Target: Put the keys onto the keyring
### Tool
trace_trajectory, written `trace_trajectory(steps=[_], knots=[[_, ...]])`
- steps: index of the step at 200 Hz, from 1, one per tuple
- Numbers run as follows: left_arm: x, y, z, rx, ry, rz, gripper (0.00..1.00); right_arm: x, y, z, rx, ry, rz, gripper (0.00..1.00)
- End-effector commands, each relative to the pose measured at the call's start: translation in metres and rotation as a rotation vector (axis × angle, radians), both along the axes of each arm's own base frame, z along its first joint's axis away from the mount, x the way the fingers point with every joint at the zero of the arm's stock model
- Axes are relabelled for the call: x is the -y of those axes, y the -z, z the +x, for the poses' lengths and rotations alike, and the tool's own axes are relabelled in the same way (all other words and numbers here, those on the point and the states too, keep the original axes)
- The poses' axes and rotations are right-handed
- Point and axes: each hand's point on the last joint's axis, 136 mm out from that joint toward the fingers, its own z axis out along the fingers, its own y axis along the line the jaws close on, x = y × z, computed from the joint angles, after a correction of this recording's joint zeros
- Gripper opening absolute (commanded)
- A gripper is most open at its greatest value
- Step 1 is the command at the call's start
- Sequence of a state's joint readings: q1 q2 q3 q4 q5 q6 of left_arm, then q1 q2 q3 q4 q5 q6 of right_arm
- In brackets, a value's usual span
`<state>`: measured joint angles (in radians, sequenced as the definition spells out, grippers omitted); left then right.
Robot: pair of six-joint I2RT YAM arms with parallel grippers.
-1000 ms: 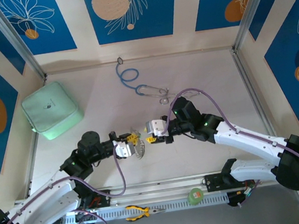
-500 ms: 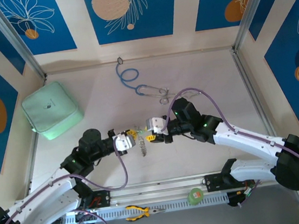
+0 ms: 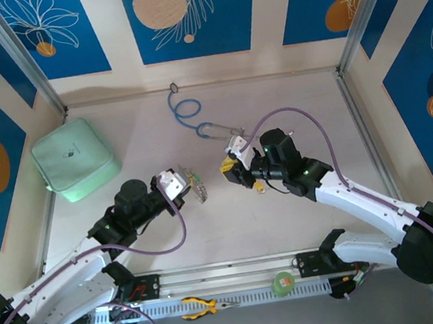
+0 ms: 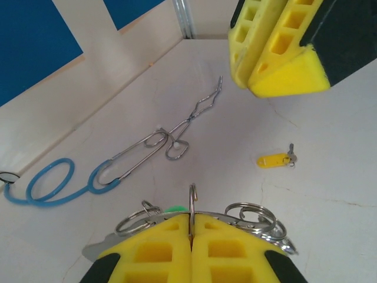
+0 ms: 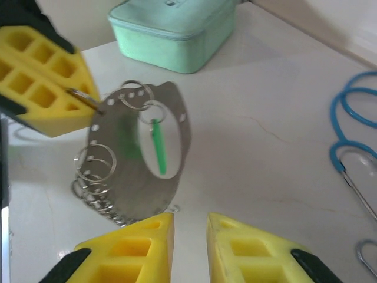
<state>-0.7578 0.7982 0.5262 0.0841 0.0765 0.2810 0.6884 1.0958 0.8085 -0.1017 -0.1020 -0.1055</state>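
My left gripper point(image 3: 186, 181) point(image 4: 191, 227) is shut on one split ring of the keyring point(image 3: 198, 189) point(image 5: 141, 159), a silvery oval plate fringed with small rings, held up off the table. A green-headed key point(image 5: 158, 147) hangs in the plate's hole, and its green edge peeks over my left fingers point(image 4: 172, 209). The yellow-headed key point(image 4: 275, 159) point(image 3: 261, 189) lies flat on the table, apart from both grippers. My right gripper point(image 3: 227, 171) point(image 5: 190, 236) hovers just right of the keyring, open by a narrow gap with nothing between its fingers.
A blue-tubed stethoscope point(image 3: 196, 121) point(image 4: 88, 180) lies at the back middle. A mint green case point(image 3: 74, 160) point(image 5: 177, 23) stands at the left. Yellow-handled pliers point(image 3: 206, 305) and a round green disc point(image 3: 283, 283) rest on the front rail.
The right gripper has pulled back to the right, away from the keyring, and its jaws have narrowed. The left gripper has carried the keyring a little toward the back.
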Motion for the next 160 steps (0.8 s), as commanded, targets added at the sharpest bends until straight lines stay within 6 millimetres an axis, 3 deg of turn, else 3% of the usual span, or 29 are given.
trace_trajectory(steps=[1, 89, 106, 160], knots=[[0.003, -0.015, 0.000, 0.031, -0.002, -0.066, 0.00, 0.004, -0.009, -0.001, -0.025, 0.034, 0.029, 0.22], [0.011, 0.000, -0.005, -0.028, 0.056, -0.006, 0.00, 0.010, 0.004, 0.002, -0.096, 0.082, 0.002, 0.21], [0.016, 0.010, -0.009, -0.060, 0.098, 0.030, 0.00, 0.005, 0.009, -0.008, -0.082, -0.001, -0.018, 0.21], [0.024, 0.032, -0.025, -0.060, 0.222, 0.115, 0.00, -0.014, 0.036, -0.052, 0.193, -0.305, -0.133, 0.26]])
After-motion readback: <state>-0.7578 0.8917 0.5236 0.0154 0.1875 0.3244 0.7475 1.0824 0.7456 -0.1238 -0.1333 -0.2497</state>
